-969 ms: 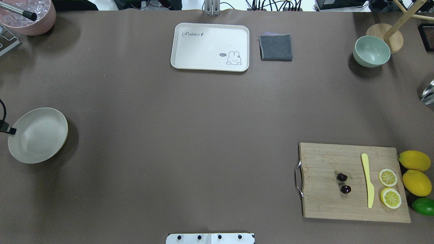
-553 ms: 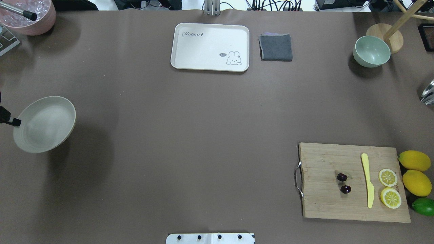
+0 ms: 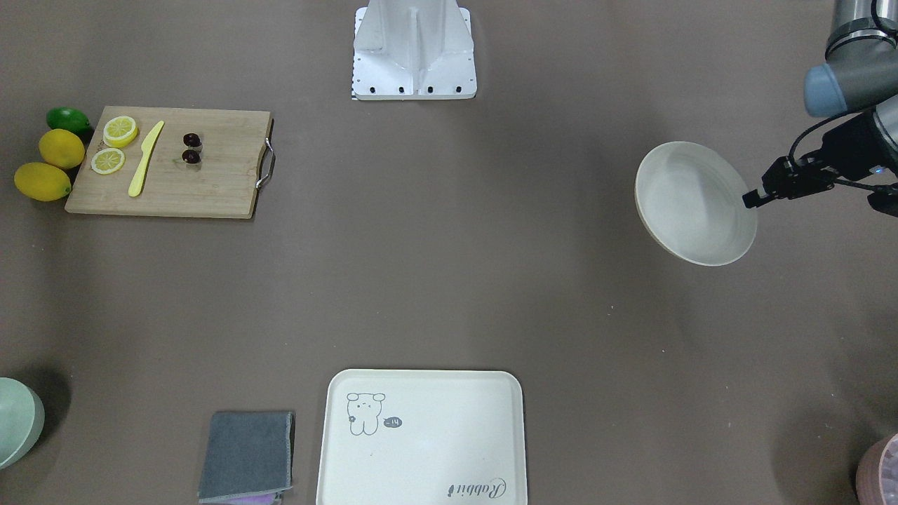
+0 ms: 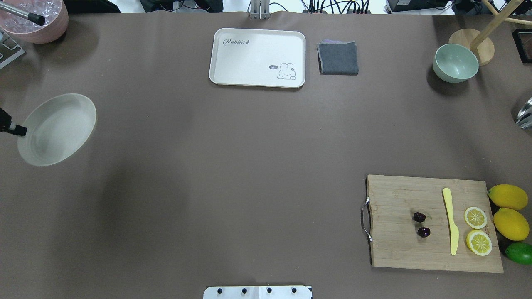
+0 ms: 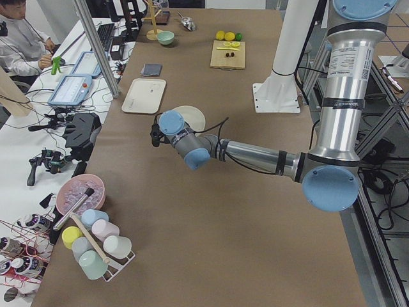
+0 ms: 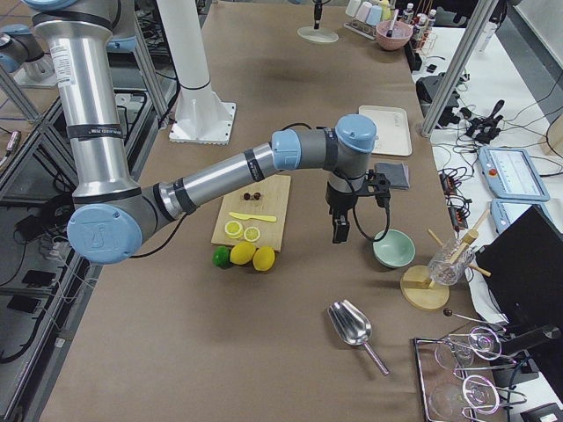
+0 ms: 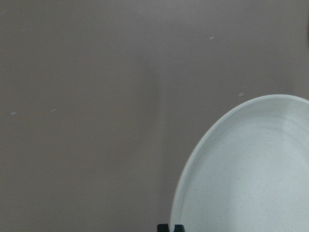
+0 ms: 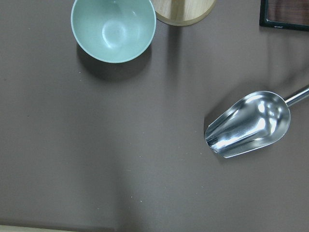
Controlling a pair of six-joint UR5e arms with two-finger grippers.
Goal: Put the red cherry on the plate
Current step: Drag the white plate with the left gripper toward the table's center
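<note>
Left tool clamps the plate by its rim.
Red cherry lies on the cutting board; right tool state: cannot tell.

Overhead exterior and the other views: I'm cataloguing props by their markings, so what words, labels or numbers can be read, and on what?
"Rabbit": script lettering in one corner of the cream tray.
"hi~": as far as it can be made out, inside the small speech bubble beside the tray's rabbit drawing.
Printed band on the left arm: too small to read.
The plate: no text seen.
</note>
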